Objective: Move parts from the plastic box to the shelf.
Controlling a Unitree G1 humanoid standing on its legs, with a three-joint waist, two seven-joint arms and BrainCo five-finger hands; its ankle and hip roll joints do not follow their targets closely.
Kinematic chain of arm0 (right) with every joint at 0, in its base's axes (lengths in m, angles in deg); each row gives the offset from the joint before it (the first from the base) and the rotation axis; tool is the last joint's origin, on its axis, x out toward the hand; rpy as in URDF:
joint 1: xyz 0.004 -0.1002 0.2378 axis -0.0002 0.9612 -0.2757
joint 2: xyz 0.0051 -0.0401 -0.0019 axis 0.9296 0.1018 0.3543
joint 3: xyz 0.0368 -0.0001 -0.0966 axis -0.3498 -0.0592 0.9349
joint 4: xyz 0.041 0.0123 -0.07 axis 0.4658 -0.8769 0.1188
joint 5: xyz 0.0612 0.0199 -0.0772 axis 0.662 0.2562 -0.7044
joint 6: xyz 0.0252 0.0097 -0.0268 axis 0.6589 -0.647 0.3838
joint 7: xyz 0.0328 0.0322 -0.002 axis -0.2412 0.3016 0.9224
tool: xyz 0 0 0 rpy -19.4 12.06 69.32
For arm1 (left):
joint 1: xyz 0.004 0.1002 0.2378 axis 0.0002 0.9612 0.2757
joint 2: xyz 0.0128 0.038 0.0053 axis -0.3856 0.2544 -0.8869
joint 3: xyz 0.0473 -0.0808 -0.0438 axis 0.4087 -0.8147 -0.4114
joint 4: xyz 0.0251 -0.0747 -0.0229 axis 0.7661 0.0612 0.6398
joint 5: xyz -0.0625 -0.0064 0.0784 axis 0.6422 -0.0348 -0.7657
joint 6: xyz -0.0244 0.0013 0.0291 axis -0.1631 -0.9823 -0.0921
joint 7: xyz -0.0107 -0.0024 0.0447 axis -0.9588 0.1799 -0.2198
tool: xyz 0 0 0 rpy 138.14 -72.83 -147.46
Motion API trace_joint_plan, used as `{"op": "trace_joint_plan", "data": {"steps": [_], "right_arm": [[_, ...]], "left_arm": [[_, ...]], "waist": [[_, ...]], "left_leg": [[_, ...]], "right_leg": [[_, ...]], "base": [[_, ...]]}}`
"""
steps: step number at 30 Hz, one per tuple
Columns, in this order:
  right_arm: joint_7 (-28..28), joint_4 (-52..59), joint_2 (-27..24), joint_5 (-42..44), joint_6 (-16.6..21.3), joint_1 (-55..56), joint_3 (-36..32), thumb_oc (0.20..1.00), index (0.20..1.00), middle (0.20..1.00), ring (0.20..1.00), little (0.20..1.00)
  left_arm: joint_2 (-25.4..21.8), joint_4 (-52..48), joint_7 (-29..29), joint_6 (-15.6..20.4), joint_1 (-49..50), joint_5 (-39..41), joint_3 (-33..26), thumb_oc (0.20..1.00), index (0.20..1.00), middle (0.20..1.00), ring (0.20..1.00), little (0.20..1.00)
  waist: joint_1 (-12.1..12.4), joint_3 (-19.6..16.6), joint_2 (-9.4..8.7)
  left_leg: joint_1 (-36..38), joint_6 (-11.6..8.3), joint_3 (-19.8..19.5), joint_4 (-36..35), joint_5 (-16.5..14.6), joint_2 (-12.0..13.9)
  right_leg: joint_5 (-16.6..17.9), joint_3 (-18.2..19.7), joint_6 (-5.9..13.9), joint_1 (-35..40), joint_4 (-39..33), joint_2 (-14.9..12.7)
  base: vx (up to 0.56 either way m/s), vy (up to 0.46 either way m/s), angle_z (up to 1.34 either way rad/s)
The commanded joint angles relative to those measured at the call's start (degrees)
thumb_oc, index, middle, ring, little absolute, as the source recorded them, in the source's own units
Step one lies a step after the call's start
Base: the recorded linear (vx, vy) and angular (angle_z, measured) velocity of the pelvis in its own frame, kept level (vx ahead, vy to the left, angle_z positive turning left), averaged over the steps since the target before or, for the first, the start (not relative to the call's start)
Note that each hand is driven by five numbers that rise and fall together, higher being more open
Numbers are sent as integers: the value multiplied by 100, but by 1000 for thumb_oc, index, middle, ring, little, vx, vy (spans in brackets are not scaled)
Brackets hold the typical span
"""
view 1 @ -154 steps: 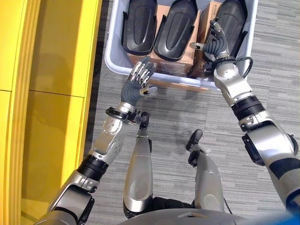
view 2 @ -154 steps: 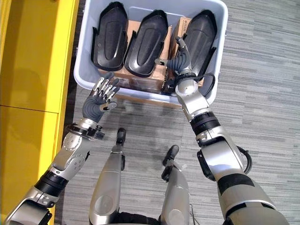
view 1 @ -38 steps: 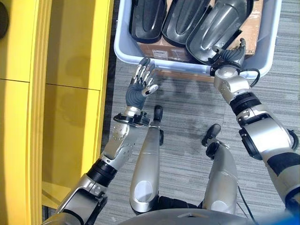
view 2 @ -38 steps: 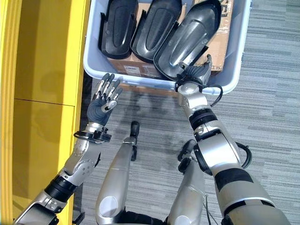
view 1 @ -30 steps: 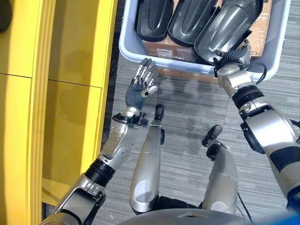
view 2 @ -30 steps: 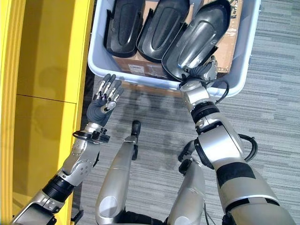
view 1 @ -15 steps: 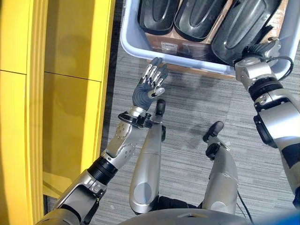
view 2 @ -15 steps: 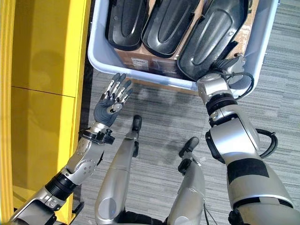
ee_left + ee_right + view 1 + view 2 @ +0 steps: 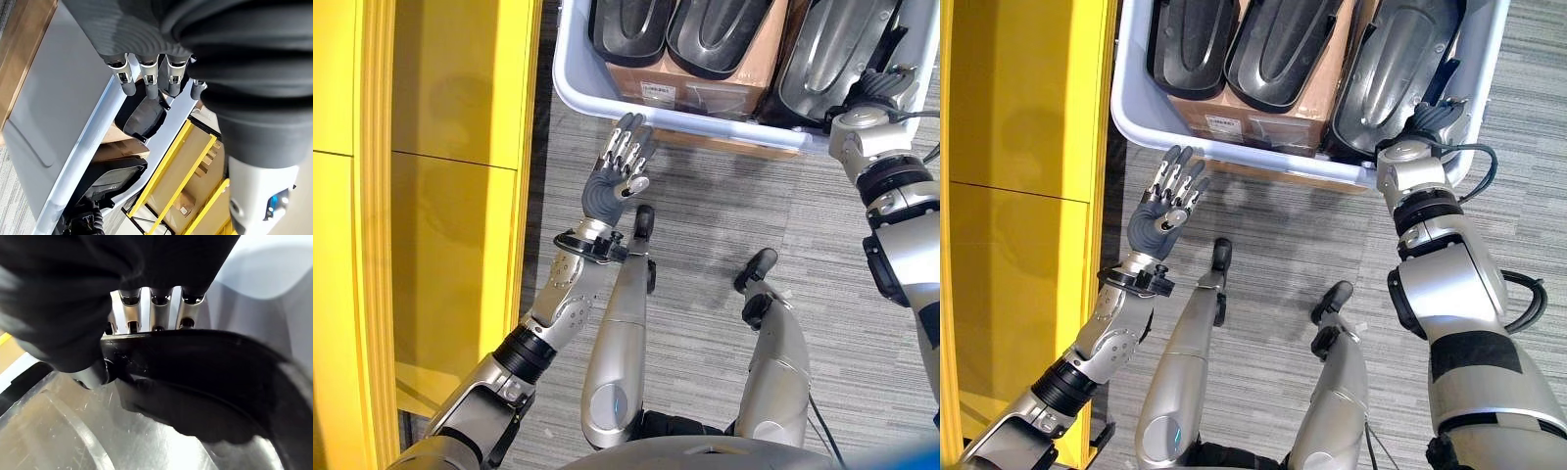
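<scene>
At right, the right hand (image 9: 1430,122) pinches the near rim of a black part (image 9: 1400,54) in the plastic box (image 9: 1141,122); this edge grip may slip during lifting. The left hand (image 9: 1165,217) hovers open.

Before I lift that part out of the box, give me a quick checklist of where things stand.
1. Right hand on the rightmost black part: ok, its fingers curl over the part's edge.
2. Part free of the box: not ok, most of it sits inside.
3. Neighbouring parts out of the way: cannot tell, they lie close beside it.
4. Left hand free to support: ok, open, in front of the box.
5. Yellow shelf on the robot's left: ok.
</scene>
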Motion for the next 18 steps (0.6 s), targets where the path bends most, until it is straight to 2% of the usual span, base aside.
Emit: {"op": "trace_joint_plan", "data": {"steps": [1,4,6,12,17,18], "right_arm": [[799,-28,408,406,128,673,-149,200,200,200,200,200],[527,81,451,633,661,802,-306,200,200,200,200,200],[272,245,520,382,1255,984,-530,200,200,200,200,200],[-366,874,479,-217,1977,1398,-1010,200,200,200,200,200],[-229,1664,292,-521,2575,1658,-1315,200,200,200,200,200],[-158,1992,233,-512,2664,1734,-1475,200,200,200,200,200]], "left_arm": [[144,-325,-169,187,-24,-87,-32,1000,1000,1000,1000,1000],[125,-292,-247,206,6,-109,-68,1000,1000,1000,1000,1000],[112,-212,-313,286,54,-200,-75,1000,1000,1000,1000,1000],[38,-224,-192,387,104,-284,-74,1000,1000,1000,1000,1000],[-24,-279,-89,401,279,-542,-124,1000,1000,1000,1000,1000],[-63,-361,-29,365,312,-561,-173,1000,1000,1000,1000,1000]], "waist": [[286,-131,374],[262,-131,394],[202,-131,376],[-15,-131,266],[-175,-131,159],[-207,-131,142]], "left_leg": [[5,252,596,-415,25,-151],[121,267,611,-445,3,-165],[336,272,673,-507,-31,-145],[1043,246,783,-841,-36,-87],[1969,182,892,-1292,31,-22],[2046,219,933,-1355,158,7]], "right_leg": [[-503,-137,156,-260,1078,91],[-508,-90,160,-187,1063,100],[-485,-38,169,1,918,148],[-394,126,211,601,419,325],[-372,211,220,1368,-23,451],[-257,146,151,1454,-137,476]], "base": [[-15,-15,-3],[-25,-59,-1],[-30,-112,-2],[-15,-115,-10],[-27,-148,-18],[-67,-94,-25]]}}
